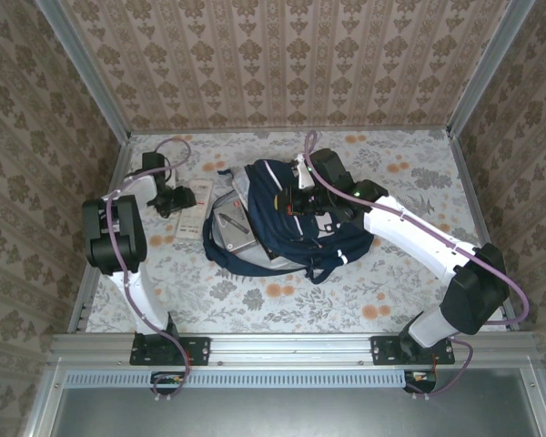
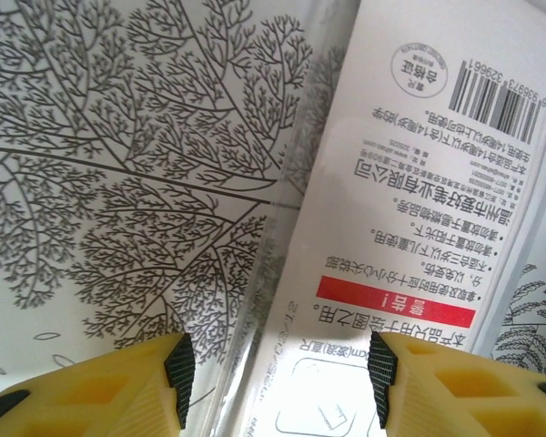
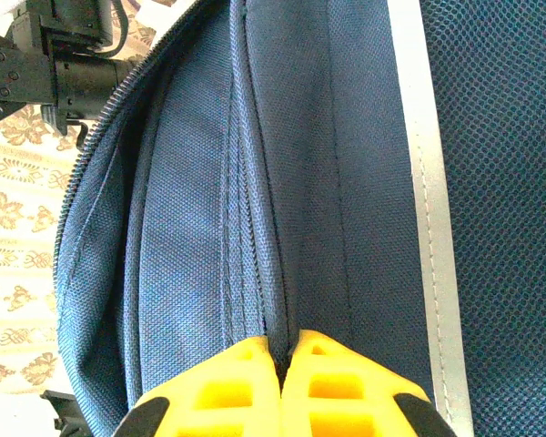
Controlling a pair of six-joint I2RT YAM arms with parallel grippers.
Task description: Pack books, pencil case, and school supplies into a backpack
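Navy backpack (image 3: 191,228) fold clamped in right jaws, left jaws apart over cropped packet (image 2: 409,182)

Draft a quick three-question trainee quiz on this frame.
1. True or false: the right hand is shut on a fold of the navy backpack.
2. What lies under the open left hand? A) tan pouch B) white packet with red print C) orange book
3. In the top view, toward which arm's side of the backpack does that packet lie?
Key: 1 true; 2 B; 3 the left arm's.
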